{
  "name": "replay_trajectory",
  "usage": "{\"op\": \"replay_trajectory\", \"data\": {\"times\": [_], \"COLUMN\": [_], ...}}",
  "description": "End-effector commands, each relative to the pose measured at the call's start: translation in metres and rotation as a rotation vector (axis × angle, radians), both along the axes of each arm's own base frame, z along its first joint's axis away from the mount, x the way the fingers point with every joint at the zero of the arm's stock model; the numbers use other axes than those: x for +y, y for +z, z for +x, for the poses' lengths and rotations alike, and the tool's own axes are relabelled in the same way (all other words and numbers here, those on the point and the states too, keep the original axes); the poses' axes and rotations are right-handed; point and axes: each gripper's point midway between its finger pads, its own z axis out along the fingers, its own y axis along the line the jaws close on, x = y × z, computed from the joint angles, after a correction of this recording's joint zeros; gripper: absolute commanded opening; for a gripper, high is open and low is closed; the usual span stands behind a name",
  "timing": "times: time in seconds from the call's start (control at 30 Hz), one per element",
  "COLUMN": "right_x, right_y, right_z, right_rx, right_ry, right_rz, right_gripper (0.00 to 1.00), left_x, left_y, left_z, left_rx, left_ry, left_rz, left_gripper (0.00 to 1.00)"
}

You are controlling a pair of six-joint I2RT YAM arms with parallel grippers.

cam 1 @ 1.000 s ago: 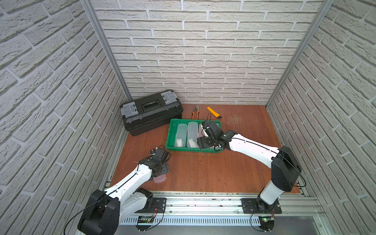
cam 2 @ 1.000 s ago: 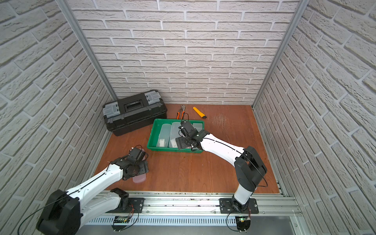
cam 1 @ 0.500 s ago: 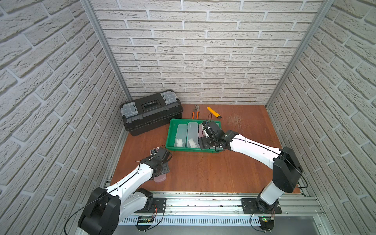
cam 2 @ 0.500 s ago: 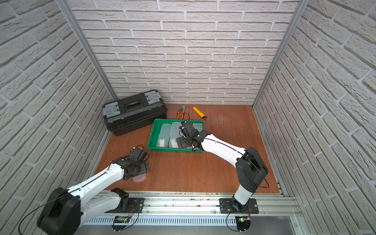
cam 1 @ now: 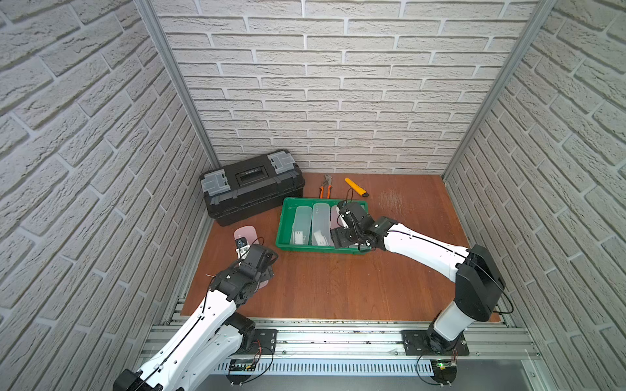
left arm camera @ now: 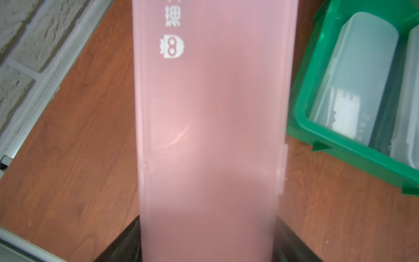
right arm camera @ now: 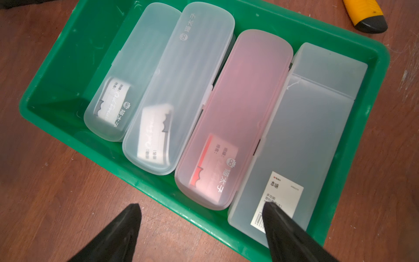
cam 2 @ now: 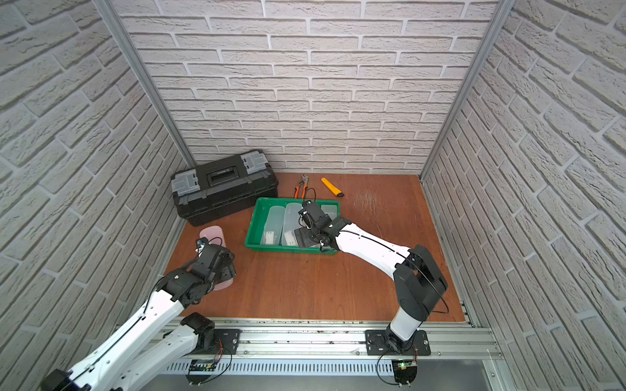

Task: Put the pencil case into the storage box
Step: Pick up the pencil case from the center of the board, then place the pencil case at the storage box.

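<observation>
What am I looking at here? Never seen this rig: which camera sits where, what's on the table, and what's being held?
Two white robot arms are bolted to a rail at the front of a wooden table. Each ends in two black fingers.

Two pictures look down from above. They come from a pair of side-by-side cameras, so they nearly match. The other two come from a camera on each arm's wrist.

On the table are a black toolbox, orange-handled pliers, a yellow knife and the green storage box. The box holds three clear cases and a pink one.

The left fingers are shut on another pink pencil case, outside the box. The right fingers stand open at the box's edge nearest the rail, holding nothing.
</observation>
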Motion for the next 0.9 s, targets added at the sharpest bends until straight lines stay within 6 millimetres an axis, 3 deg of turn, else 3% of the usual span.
{"op": "replay_trajectory", "data": {"times": [0.0, 0.17, 0.33, 0.6, 0.87], "right_x": [0.0, -0.003, -0.019, -0.041, -0.045], "right_y": [0.044, 0.059, 0.062, 0.059, 0.051], "right_z": [0.007, 0.012, 0.017, 0.015, 0.017], "right_rx": [-0.097, -0.125, -0.134, -0.13, -0.113], "right_ry": [-0.034, -0.056, -0.113, -0.153, -0.162], "right_rz": [0.078, 0.102, 0.11, 0.095, 0.076], "right_gripper": [0.89, 0.89, 0.89, 0.89, 0.89], "left_x": [-0.005, -0.039, -0.097, -0.14, -0.147], "left_y": [0.035, 0.069, 0.078, 0.048, 0.013], "left_z": [0.023, 0.069, 0.118, 0.17, 0.177], "left_rx": [-0.102, -0.157, -0.154, -0.084, -0.002], "left_ry": [-0.049, -0.177, -0.392, -0.522, -0.51], "left_rz": [0.054, 0.08, 0.038, -0.01, -0.032], "left_gripper": [0.72, 0.74, 0.73, 0.74, 0.8]}}
